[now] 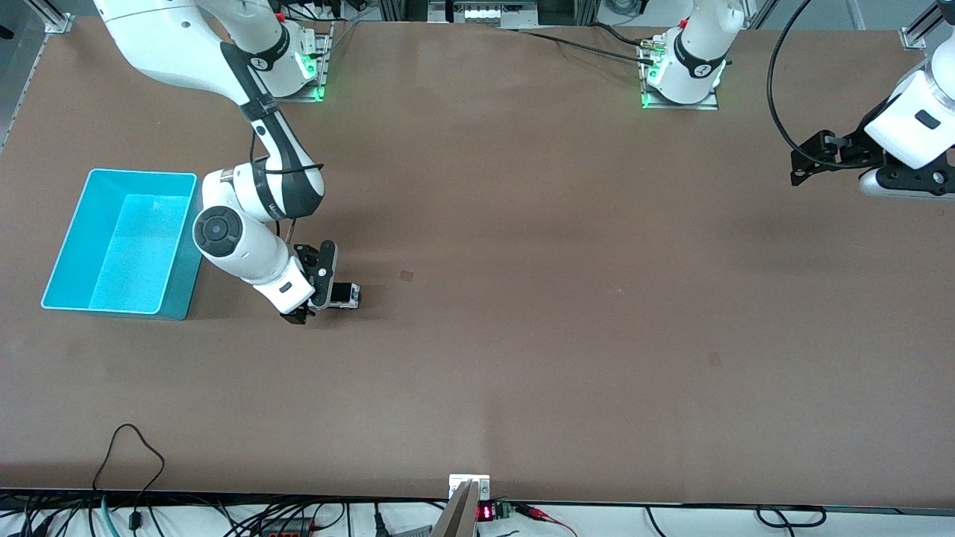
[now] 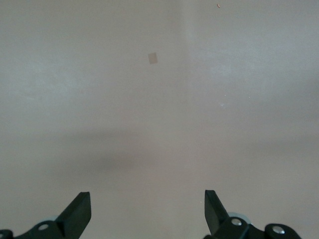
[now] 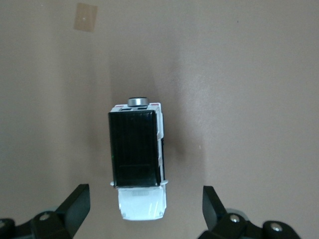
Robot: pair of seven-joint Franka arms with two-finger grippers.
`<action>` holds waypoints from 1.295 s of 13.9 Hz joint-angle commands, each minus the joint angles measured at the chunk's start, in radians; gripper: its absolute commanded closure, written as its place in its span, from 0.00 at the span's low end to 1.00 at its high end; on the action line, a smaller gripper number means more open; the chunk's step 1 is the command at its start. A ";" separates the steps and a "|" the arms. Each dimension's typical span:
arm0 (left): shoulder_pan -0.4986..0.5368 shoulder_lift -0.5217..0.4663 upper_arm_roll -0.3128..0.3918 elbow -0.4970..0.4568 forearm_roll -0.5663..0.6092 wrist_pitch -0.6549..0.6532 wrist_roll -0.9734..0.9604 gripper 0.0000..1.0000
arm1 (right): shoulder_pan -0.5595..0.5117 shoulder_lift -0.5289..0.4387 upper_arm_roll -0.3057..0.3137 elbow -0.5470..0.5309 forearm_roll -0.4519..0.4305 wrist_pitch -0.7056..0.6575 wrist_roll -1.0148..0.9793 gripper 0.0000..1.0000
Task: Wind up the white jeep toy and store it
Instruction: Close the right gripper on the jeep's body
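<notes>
The white jeep toy (image 1: 345, 294) stands on the brown table, a little toward the left arm's end from the turquoise bin (image 1: 140, 173). It has a black rear roof (image 3: 134, 149) and a white hood. My right gripper (image 1: 312, 298) hangs low over the jeep's hood end, open. In the right wrist view the hood lies between the two black fingertips (image 3: 79, 195) of the right gripper (image 3: 144, 196), with a gap on each side and no contact. My left gripper (image 1: 804, 160) waits open over the table at the left arm's end. The left gripper (image 2: 147, 199) has only bare table under it.
A small tan square patch (image 1: 406, 275) lies flat on the table beside the jeep, toward the left arm's end. Cables and a small display (image 1: 485, 512) run along the table edge nearest the front camera.
</notes>
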 commanded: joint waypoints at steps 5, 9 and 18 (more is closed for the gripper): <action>-0.005 0.013 0.001 0.031 0.017 -0.024 -0.005 0.00 | 0.003 0.050 0.009 -0.008 0.026 0.090 -0.027 0.00; -0.002 0.013 0.001 0.031 0.015 -0.024 -0.004 0.00 | 0.019 0.070 0.011 -0.008 0.024 0.110 -0.028 0.00; -0.001 0.013 0.001 0.031 0.015 -0.024 -0.003 0.00 | 0.009 0.027 0.008 -0.003 0.026 0.075 -0.013 1.00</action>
